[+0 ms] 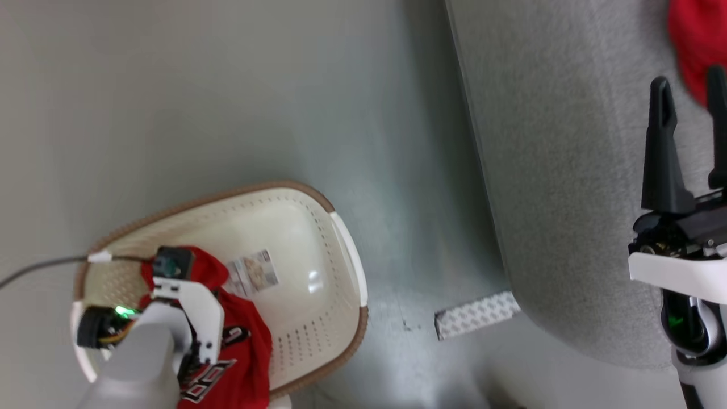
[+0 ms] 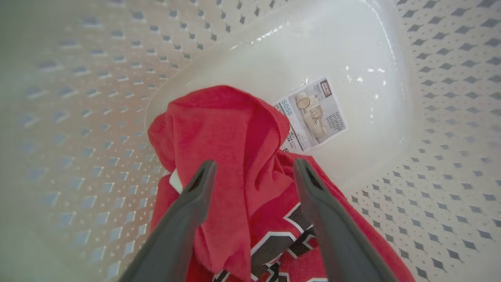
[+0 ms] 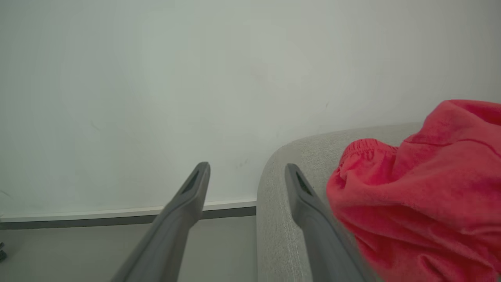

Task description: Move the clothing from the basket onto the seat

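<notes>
Head view: the soft red fabric garment with white trim and black-and-white block lettering lies bunched in one end of the cream-white oval perforated plastic basket with a brown braided rim, directly under the left jaws' wrist, which hides the fingers here. A paper label sits on the basket bottom just beyond. The right jaws are wide apart and empty over the large grey fabric-upholstered seat, well apart from the basket. A second red fabric piece with a gathered hem lies just past their tips.

Left wrist view: the left jaws are fully spread with nothing gripped, straddling a raised fold of the garment. The label is beyond the finger on that view's right. Cannot tell if the tips touch cloth.

Right wrist view: the right jaws are spread and empty. The seat's rounded corner is between and below them, with the second piece on it beside one finger.

Handling, judged: light, limp, not fragile, and it will drape and trail. Best hold is the raised fold between the left jaws, taken deep for several layers. The trailing cloth may snag on the rim.
</notes>
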{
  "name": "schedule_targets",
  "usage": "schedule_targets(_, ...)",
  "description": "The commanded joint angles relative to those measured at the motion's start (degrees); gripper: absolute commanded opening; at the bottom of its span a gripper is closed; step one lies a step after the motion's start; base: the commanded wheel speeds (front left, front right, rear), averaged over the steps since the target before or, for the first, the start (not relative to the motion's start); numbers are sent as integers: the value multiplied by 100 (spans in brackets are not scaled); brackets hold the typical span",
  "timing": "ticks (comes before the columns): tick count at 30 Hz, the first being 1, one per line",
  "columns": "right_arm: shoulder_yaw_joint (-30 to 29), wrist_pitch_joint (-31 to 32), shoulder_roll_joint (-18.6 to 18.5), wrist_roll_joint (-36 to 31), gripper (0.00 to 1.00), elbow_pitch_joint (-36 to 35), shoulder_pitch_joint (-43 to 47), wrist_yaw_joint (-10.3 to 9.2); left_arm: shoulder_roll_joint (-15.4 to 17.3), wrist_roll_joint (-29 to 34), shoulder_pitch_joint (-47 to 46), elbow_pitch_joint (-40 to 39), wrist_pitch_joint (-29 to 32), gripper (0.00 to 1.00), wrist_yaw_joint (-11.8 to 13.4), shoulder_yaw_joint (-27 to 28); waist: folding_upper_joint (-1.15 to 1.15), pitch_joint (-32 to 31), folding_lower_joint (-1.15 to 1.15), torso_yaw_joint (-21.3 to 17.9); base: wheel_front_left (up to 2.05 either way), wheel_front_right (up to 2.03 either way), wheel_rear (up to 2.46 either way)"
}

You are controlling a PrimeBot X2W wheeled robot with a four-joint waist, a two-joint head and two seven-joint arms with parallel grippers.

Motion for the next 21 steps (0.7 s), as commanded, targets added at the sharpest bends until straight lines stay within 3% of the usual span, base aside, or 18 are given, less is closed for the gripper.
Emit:
schedule_targets(1,-13,-16,-5,6,100,-54,-120,-13,70,117,-95,39,85,100,43,-34,0,362,-1,-148,0,0,0)
schedule_targets(17,-11,-16,175,-16,100,-182,-417,-13,629,549,-550,200,1162,100,98,-647,0,1173,-1,-460,0,0,0)
schedule_targets(18,-17,-16,182,-18,100,-170,-419,-13,630,518,-558,202,1136,45,86,-640,0,1180,-1,-467,0,0,0)
schedule_targets(19,-25,-16,190,-18,100,-156,-423,-13,632,497,-567,203,1102,5,75,-640,0,1182,-1,-474,0,0,0)
schedule_targets(21,-39,-16,196,-18,100,-142,-429,-13,629,475,-574,203,1089,0,50,-640,0,1179,-1,-479,0,0,0)
